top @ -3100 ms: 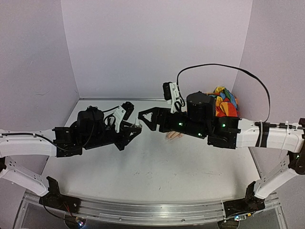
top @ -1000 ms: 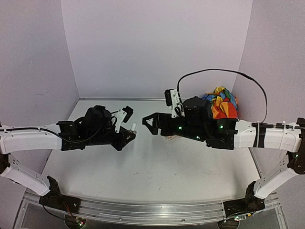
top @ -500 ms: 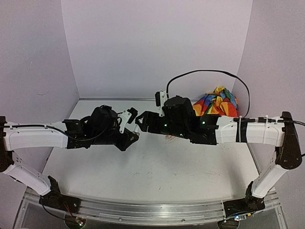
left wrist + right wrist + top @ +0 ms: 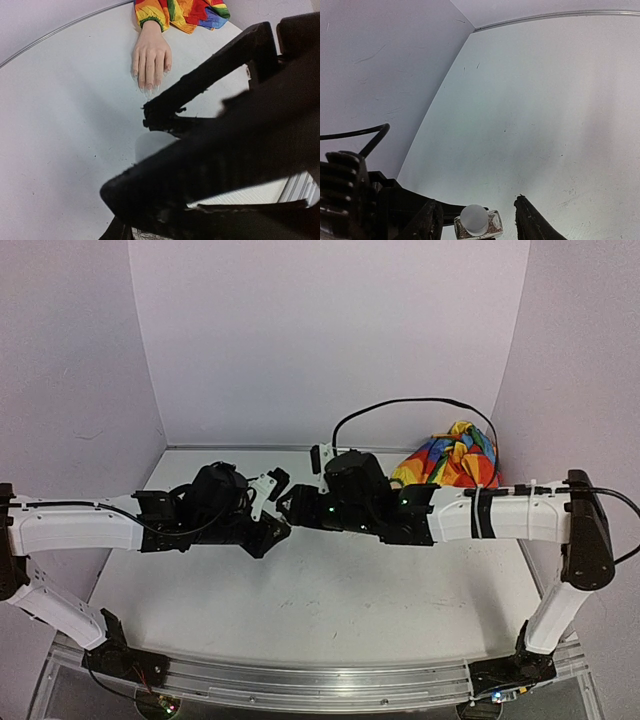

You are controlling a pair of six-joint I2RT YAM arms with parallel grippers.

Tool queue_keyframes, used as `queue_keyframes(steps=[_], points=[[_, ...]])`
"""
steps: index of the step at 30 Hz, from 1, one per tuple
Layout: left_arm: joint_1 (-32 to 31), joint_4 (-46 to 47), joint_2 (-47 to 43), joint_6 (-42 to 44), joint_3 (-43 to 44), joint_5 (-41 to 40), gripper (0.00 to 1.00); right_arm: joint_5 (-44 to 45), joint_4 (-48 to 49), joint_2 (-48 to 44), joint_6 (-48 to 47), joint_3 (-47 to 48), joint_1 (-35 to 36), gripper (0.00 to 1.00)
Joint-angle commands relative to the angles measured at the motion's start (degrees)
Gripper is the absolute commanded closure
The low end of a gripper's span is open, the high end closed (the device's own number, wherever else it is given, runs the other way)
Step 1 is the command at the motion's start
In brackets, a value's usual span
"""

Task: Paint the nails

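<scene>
Left gripper [image 4: 275, 525] pinches the light, slippery bottle [image 4: 482, 227]; right gripper [image 4: 479, 207], half open, straddles its cap [image 4: 473, 218], the place to grip; nails [image 4: 148, 90] tiny, stiff

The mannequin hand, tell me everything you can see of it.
The mannequin hand is small, peach-coloured and smooth, like plastic. It lies flat, palm down, on the white table, digits close together, tips toward the left wrist camera. Its nails are long and pale. A rainbow patchwork fabric sleeve covers the wrist. Only table and sleeve seem to touch it.
</scene>
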Motion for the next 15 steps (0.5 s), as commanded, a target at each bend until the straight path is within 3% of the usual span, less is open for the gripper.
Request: queue_keyframes(steps=[1,7,11,12,15], points=[[-0.2,1.5,-1.2,0.1,2.5,-0.4,1.00,-1.4,2.7,1.8,1.0,3.3,0.3,0.55],[-0.2,1.5,-2.0,0.1,2.1,0.2,1.00,-4.2,4.4,2.7,0.7,3.2,0.3,0.74],[-0.1,1.6,-3.8,0.1,1.5,3.8,1.00,-5.7,6.9,0.7,-1.2,0.2,0.1,0.95],[0.0,1.6,-4.7,0.6,1.2,6.9,1.00,-6.7,8.3,-0.4,-2.3,-1.1,-0.1,1.00],[1.2,2.2,-7.4,3.8,0.3,19.5,1.00,-17.5,16.4,-4.0,-8.7,-6.2,-1.7,1.00]])
